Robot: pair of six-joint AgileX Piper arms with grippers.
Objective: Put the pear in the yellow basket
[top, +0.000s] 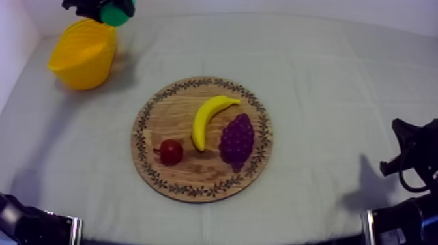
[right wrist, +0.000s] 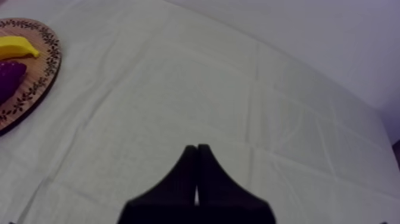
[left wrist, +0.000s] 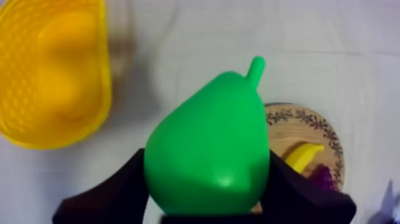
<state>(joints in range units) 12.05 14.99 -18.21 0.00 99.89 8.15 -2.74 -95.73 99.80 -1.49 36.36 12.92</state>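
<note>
My left gripper (top: 112, 9) is high at the back left, shut on the green pear (top: 116, 13), just right of and above the yellow basket (top: 83, 53). In the left wrist view the pear (left wrist: 209, 151) sits stem up between the black fingers (left wrist: 122, 184), with the basket (left wrist: 53, 71) off to one side below and the wooden board (left wrist: 309, 128) behind. My right gripper (right wrist: 197, 156) rests shut on nothing, a narrow wedge over bare cloth near the table's right edge (top: 407, 153).
The round wooden board (top: 176, 104) at the table's middle holds a banana (top: 210, 117), a bunch of grapes (top: 237, 139) and a small red fruit (top: 171, 152). In the right wrist view the board's rim (right wrist: 44, 77) lies beside the banana (right wrist: 16, 46).
</note>
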